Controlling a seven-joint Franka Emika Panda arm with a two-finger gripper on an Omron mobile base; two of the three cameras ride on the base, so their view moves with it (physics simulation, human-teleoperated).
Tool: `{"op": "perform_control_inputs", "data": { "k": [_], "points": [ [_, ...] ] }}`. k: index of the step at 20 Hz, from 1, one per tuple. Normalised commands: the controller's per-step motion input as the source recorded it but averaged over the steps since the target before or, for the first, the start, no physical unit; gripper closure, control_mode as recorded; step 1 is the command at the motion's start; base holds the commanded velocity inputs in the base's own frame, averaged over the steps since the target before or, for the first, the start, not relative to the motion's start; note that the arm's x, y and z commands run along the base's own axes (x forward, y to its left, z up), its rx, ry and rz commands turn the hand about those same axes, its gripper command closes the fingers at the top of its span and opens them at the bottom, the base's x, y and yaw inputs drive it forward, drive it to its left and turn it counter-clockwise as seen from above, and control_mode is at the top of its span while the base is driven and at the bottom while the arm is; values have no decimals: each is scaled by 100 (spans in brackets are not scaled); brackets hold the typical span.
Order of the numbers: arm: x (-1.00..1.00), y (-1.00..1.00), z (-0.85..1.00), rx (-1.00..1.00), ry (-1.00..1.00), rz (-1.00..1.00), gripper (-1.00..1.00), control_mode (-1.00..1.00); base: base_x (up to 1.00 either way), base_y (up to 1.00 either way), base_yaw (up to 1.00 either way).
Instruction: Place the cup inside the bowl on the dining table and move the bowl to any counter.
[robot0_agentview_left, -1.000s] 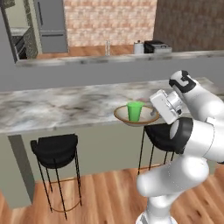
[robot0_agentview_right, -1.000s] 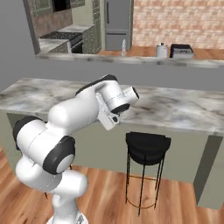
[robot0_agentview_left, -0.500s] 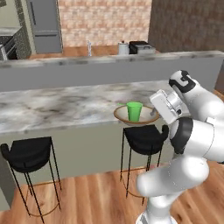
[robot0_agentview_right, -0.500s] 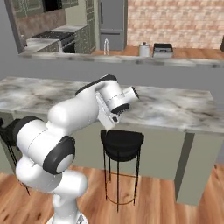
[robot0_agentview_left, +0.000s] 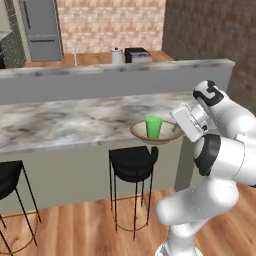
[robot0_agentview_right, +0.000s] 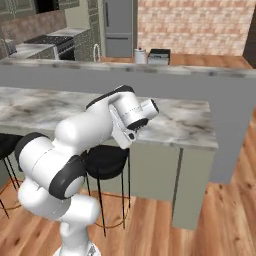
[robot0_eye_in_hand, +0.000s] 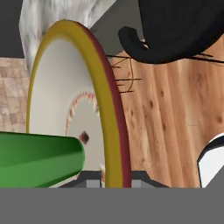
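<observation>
Claw: mine, reaching in from the right of the left base view, clamped on the near-right rim of the bowl. From the hand view the rim runs straight down between my finger tips, one tip on either side of it.

Bowl: wide, shallow, beige inside, darker rim. It is held out level over the front edge of the dining table, partly overhanging the floor side. I cannot tell whether its underside touches the marble.

Cup: bright green tumbler, upright, standing inside the bowl near its centre. In the hand view it lies across the lower left, its base against the bowl's floor.

Dining table: long island, veined grey-white marble top, plain grey-green side, running left from the bowl.

Stool: black seat on thin black legs, directly below the bowl, tucked against the island's side. A second black stool sits at the far left edge.

Raised grey ledge: behind the island, full width.

Counter: beyond the ledge, well short of the brick wall, carrying a white kettle just beside a dark toaster. A grey refrigerator stands to its left.

Floor: warm wooden boards.
</observation>
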Motion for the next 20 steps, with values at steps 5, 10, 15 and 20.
{"op": "perform_control_inputs", "data": {
  "k": [5, 10, 15, 20],
  "points": [
    [0, 0, 0, 0, 0, 0, 100, 100, 13, -70, 0],
    [0, 0, 0, 0, 0, 0, 100, 100, 18, -71, 0],
    [0, 0, 0, 0, 0, 0, 100, 100, 28, -72, 0],
    [0, 0, 0, 0, 0, 0, 100, 100, 37, -67, 0]
  ]
}}
